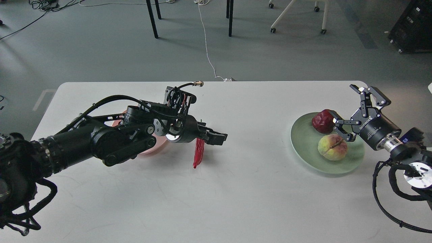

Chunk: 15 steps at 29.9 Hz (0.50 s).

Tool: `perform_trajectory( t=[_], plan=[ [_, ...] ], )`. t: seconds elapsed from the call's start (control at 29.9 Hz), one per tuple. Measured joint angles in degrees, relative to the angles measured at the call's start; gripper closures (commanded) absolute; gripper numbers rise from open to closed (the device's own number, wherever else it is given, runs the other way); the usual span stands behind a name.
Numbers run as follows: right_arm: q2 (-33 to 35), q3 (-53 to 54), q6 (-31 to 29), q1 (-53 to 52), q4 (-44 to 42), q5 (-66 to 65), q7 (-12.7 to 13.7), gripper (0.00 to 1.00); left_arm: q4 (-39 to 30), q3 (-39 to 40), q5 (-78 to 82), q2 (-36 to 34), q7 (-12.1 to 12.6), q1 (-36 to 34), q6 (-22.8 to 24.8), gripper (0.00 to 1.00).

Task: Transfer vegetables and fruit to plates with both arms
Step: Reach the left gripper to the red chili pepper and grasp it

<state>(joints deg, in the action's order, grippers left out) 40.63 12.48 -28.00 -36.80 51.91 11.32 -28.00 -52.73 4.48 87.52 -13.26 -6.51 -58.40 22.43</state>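
Head view, left claw (216,136) over chili (198,152), arm hiding pink plate (158,145)

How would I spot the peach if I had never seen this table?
Look to the right side of the white table, where a round pale green plate holds two fruits. The yellow-green, pink-blushed peach is the nearer one, marked by a cleft; its neighbour, the pomegranate, is dark red.

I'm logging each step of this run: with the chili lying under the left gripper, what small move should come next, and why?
Probably lower the open left gripper and close it on the chili: the red chili pepper lies on the table under it beside the pink plate, not in its grip.
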Motion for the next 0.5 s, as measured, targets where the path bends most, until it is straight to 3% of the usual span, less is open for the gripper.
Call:
perform_trajectory(
  t=[0.33, 0.5],
  plan=[
    [0.4, -0.1, 0.0, 0.1, 0.0, -0.1, 0.0, 0.03, 4.0, -0.1, 0.0, 0.1, 0.0, 1.2, -0.4, 0.04],
    [0.4, -0.1, 0.0, 0.1, 0.0, -0.1, 0.0, 0.03, 5.6, -0.1, 0.0, 0.6, 0.0, 1.9, -0.6, 0.10]
  ],
)
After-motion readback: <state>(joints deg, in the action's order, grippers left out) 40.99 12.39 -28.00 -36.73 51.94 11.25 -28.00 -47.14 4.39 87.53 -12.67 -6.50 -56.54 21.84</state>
